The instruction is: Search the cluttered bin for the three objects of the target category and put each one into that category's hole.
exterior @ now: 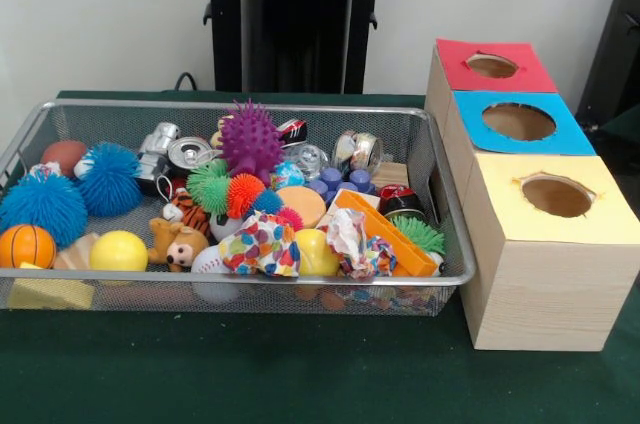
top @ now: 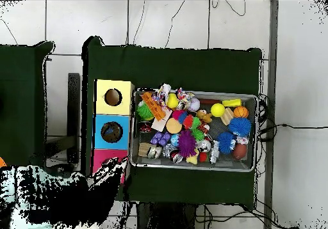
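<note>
Wire bin (exterior: 440, 159) crammed, touching boxes (exterior: 545, 254).

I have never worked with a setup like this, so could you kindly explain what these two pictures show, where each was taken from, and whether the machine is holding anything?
Both pictures show the same table at one moment. The front view looks across the table; the dark column at the top is the robot's pedestal. The overhead view looks straight down and is turned half round, so sides swap between the two.

On the green table cover stands a wire mesh bin packed with small toys: a purple spiky ball, blue fuzzy balls, a yellow ball, a small basketball, a plush animal and crushed cans. Beside it sit three wooden boxes, each with a round hole on top: red, blue and yellow.

The arm's gripper shows only in the overhead view, at the lower left, and nothing is seen held.
</note>
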You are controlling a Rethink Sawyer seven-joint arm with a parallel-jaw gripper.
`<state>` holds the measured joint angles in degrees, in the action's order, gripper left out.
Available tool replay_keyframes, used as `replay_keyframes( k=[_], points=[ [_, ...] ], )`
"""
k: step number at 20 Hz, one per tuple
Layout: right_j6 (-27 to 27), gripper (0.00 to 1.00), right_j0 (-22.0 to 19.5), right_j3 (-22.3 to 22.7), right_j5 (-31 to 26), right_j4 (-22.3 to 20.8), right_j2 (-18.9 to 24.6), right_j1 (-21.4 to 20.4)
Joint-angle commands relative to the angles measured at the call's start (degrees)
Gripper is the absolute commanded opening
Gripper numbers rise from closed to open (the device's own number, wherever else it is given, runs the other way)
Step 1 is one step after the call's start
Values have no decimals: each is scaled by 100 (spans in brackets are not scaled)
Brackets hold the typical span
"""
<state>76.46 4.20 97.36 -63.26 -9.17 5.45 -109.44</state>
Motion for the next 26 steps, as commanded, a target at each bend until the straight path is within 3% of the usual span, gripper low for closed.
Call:
replay_keyframes(
  k=[1, 10, 26],
  points=[
    [2300, 0, -257, -243, -3477, 1340, -179, 829],
    [1549, 0, -256, 751, -2219, 1258, -579, 832],
    [744, 0, -290, 1511, -1027, 1238, -1023, 905]
  ],
)
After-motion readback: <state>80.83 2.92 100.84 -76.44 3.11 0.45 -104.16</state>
